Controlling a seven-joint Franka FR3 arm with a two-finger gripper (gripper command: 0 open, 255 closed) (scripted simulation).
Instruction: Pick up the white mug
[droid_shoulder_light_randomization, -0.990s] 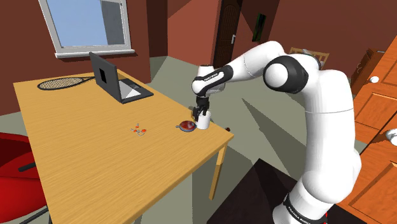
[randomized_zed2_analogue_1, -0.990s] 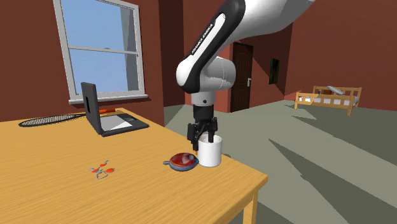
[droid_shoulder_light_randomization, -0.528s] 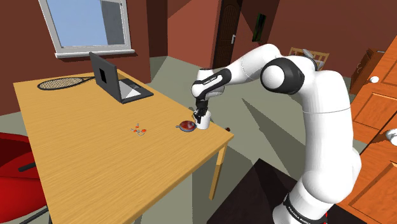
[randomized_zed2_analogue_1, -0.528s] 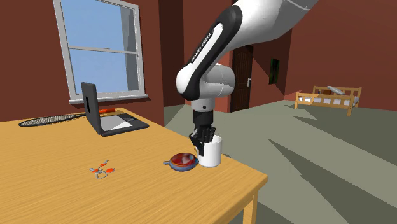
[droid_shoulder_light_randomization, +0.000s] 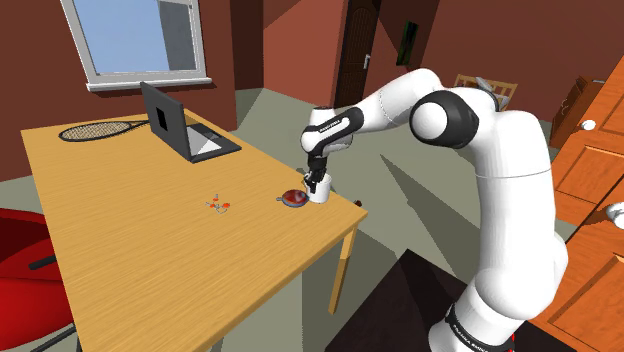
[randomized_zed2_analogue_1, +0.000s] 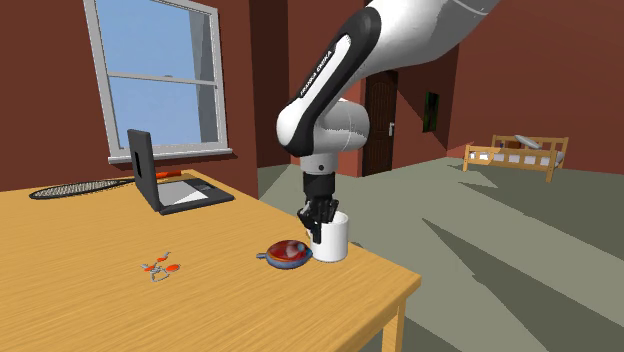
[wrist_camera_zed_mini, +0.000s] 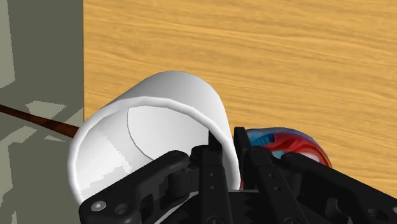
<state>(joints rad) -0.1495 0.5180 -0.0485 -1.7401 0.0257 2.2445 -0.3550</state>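
The white mug (droid_shoulder_light_randomization: 321, 193) (randomized_zed2_analogue_1: 332, 241) stands upright on the wooden table (droid_shoulder_light_randomization: 150, 250) near its corner. From above, my black gripper (droid_shoulder_light_randomization: 316, 182) (randomized_zed2_analogue_1: 318, 214) reaches into it. In the wrist view the gripper (wrist_camera_zed_mini: 226, 137) is shut on the wall of the mug (wrist_camera_zed_mini: 159, 114), with one finger inside the cup and the other outside, on the side toward a small red and blue object (wrist_camera_zed_mini: 286, 143). The mug's base rests on the table.
The red and blue object (droid_shoulder_light_randomization: 293, 199) (randomized_zed2_analogue_1: 287, 254) lies right beside the mug. A small orange item (droid_shoulder_light_randomization: 217, 205) (randomized_zed2_analogue_1: 158, 267) lies further in on the table. An open laptop (droid_shoulder_light_randomization: 180, 125) and a racket (droid_shoulder_light_randomization: 100, 130) sit at the far end. The table edge drops off just past the mug.
The gripper has come down a little onto the mug's rim and its fingers have closed on the wall. The mug has not moved.
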